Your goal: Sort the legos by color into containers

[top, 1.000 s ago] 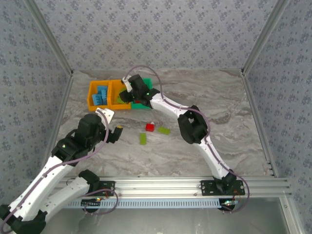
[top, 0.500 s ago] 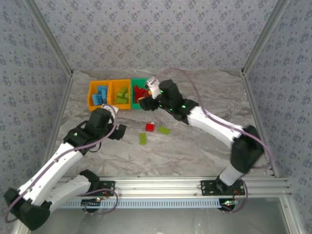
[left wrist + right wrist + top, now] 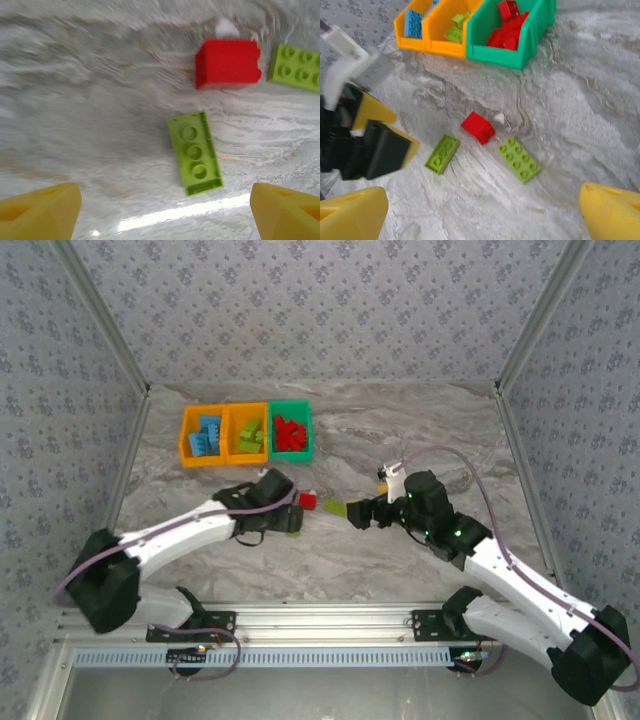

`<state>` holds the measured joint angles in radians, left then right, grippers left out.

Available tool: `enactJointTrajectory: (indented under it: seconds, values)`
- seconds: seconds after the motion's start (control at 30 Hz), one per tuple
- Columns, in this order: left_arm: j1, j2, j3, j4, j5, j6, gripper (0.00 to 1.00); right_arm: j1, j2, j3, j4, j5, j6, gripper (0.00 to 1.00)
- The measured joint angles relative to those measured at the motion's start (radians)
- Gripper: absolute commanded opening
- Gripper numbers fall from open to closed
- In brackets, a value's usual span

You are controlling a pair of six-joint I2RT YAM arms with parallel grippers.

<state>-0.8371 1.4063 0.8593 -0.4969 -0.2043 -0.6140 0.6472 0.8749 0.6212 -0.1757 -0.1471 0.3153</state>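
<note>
Moulded plastic — slim lime brick (image 3: pixel 195 152), squat red brick (image 3: pixel 227 63) — on veined table (image 3: pixel 75 100).

Three bins stand joined in a row at the back left of the bench (image 3: pixel 430 450): the left bin (image 3: pixel 200 461), the middle bin (image 3: pixel 246 459) and the right bin (image 3: pixel 292 454), each with bricks (image 3: pixel 289 432) in it. In front of the right bin, well apart from it, three loose ones lie on the bench. The rear brick (image 3: pixel 307 501) has the right-hand brick (image 3: pixel 335 508) just beside it, not touching. The near brick (image 3: pixel 195 152) lies in front of the rear brick, slightly left, under the left pincer (image 3: pixel 290 520). The right pincer (image 3: pixel 356 515) sits just right of the right-hand brick
</note>
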Motion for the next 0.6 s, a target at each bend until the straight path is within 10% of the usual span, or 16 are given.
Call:
enactJointTrajectory:
  seconds: [0.23, 0.6]
  values:
    - [-0.068, 0.209, 0.026, 0.055, -0.055, -0.11, 0.71, -0.005, -0.013, -0.059, -0.039, 0.0, 0.081, 1.0]
    - [-0.064, 0.257, 0.026, 0.147, -0.05, -0.175, 0.21, -0.006, -0.013, -0.064, -0.04, -0.012, 0.126, 1.0]
